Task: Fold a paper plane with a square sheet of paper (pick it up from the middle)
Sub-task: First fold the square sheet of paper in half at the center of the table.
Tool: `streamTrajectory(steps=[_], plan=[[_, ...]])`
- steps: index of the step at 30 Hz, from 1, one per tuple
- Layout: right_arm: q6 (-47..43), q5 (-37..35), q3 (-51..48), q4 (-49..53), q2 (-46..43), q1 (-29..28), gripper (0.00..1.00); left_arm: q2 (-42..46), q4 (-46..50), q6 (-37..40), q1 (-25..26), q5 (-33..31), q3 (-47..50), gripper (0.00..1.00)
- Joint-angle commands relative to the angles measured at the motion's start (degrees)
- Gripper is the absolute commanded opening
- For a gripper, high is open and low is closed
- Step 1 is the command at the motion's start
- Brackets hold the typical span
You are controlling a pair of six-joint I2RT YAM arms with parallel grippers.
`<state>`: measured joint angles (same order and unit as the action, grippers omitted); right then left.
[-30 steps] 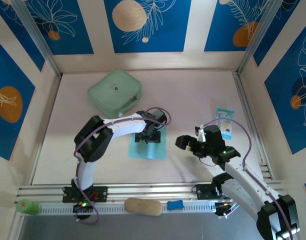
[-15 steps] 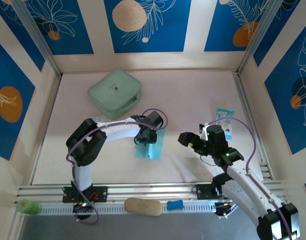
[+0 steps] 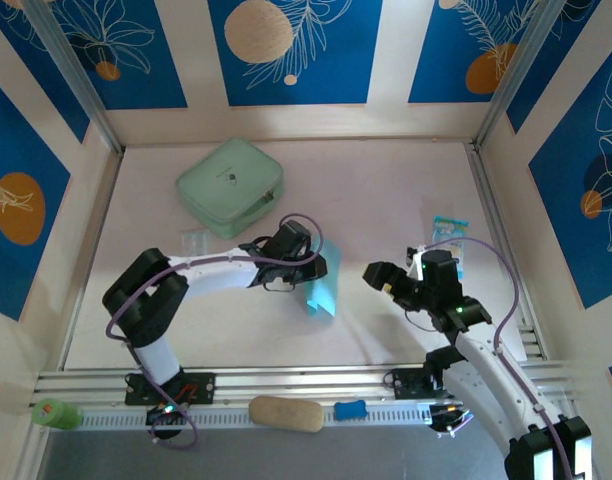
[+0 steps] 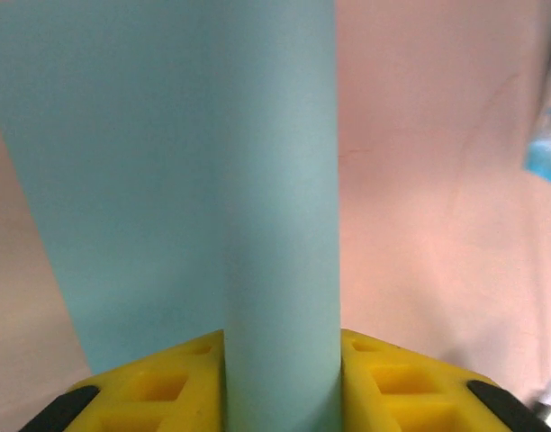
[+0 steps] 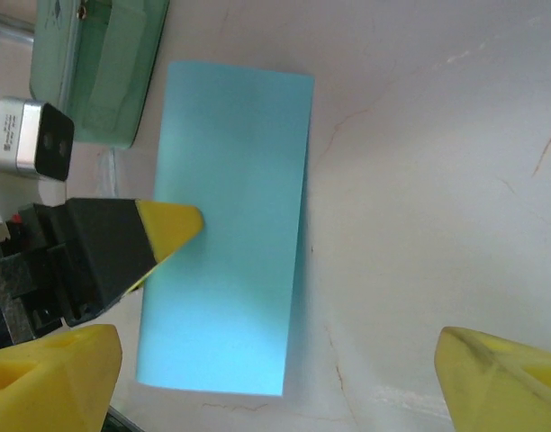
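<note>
The left fingers (image 4: 140, 396) are clamped on the middle of the square sheet of paper (image 3: 324, 290). The sheet hangs folded between them above the bench (image 3: 386, 190), in front and right of the mint-green case (image 3: 231, 185). The right fingers (image 5: 50, 378) stand wide apart, farther right of the case, near the sheet.

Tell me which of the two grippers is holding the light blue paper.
The left gripper: its jaws pinch the square sheet of paper. The right gripper stands open, apart from the sheet.
</note>
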<state>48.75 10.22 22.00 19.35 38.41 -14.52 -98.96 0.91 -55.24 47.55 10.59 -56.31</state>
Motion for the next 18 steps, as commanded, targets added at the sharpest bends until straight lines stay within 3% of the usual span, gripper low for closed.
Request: streamTrajectory(steps=[1,9,18], plan=[[1.04,4.85,0.39,0.78,-0.45,1.79,0.89,0.10,-14.74,-5.91,-0.53,8.48,2.71,0.30],[1.89,10.03,0.88,-0.22,0.65,4.50,0.86,-1.68,-28.02,-12.84,-0.50,12.23,6.67,0.30],[2.40,14.60,0.68,-2.13,1.58,4.96,0.82,-4.25,-34.07,-16.35,-0.45,12.31,9.30,0.30]])
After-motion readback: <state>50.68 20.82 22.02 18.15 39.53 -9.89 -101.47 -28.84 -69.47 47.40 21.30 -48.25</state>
